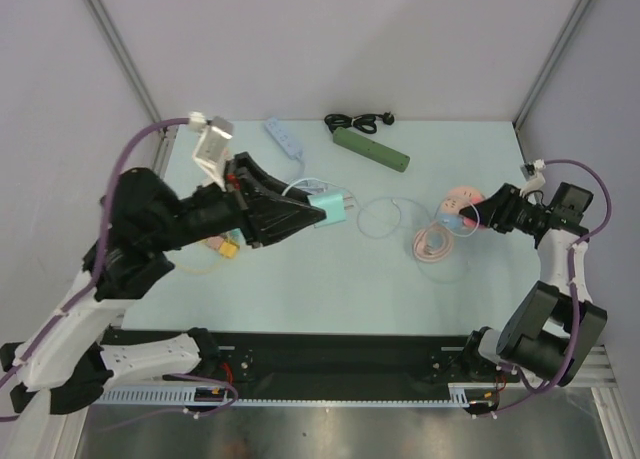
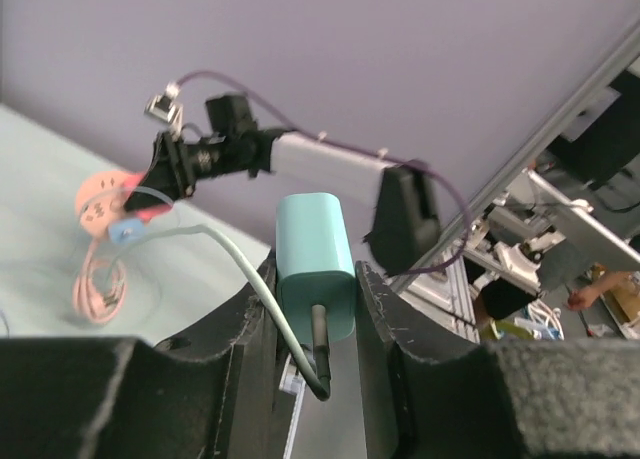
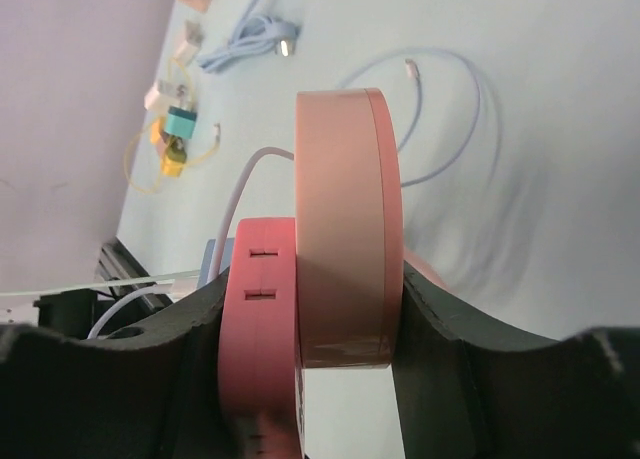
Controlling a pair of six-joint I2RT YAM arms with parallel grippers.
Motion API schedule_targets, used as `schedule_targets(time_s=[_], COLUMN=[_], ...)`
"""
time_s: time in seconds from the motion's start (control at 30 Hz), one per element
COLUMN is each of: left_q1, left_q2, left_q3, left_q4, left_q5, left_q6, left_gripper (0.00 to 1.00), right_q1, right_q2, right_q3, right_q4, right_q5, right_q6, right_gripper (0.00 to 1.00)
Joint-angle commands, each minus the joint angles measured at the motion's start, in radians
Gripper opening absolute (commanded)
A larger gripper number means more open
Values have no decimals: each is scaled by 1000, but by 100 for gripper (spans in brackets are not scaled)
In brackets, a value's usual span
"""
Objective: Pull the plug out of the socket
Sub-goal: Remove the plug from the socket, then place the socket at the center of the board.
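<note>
My left gripper (image 1: 322, 215) is shut on a teal plug (image 1: 338, 208), held above the table left of centre. In the left wrist view the teal plug (image 2: 313, 241) sits between both fingers, with a pale cable (image 2: 232, 256) leaving its near end. My right gripper (image 1: 472, 217) is shut on a round pink socket (image 1: 460, 201) at the right. In the right wrist view the socket (image 3: 345, 229) is clamped edge-on beside a redder disc (image 3: 260, 319). The plug and the socket are well apart. A small blue piece (image 2: 125, 231) sits by the socket.
A coiled pink cable (image 1: 431, 242) lies below the socket. A thin pale cable loop (image 1: 385, 217) lies between the grippers. A green power strip (image 1: 372, 149), a black cord (image 1: 360, 122) and a white strip (image 1: 283, 134) lie at the back. Yellow adapters (image 1: 226, 247) lie under the left arm.
</note>
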Motion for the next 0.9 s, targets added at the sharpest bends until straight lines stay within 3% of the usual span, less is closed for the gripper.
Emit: schedule_targets(time_s=[0.0, 0.17, 0.43, 0.57, 0.7, 0.87], left_q1=[-4, -4, -4, -4, -4, -4], left_q2=[-41, -82, -138, -144, -119, -55], left_q3=[111, 193, 244, 225, 184, 104], left_q4=[-52, -88, -144, -134, -117, -34], left_q5=[-8, -72, -195, -192, -166, -59], left_q6=[13, 5, 37, 33, 17, -49], left_gripper=[0, 0, 0, 0, 0, 0], right_q1=[-10, -7, 9, 25, 59, 150], right_q2=[32, 76, 136, 155, 184, 219], right_q3=[102, 143, 131, 96, 62, 117], right_q4=[174, 245, 274, 321, 473, 477], right_q5=[-106, -56, 13, 15, -20, 54], right_q6=[166, 251, 254, 300, 433, 470], right_gripper=[0, 0, 0, 0, 0, 0])
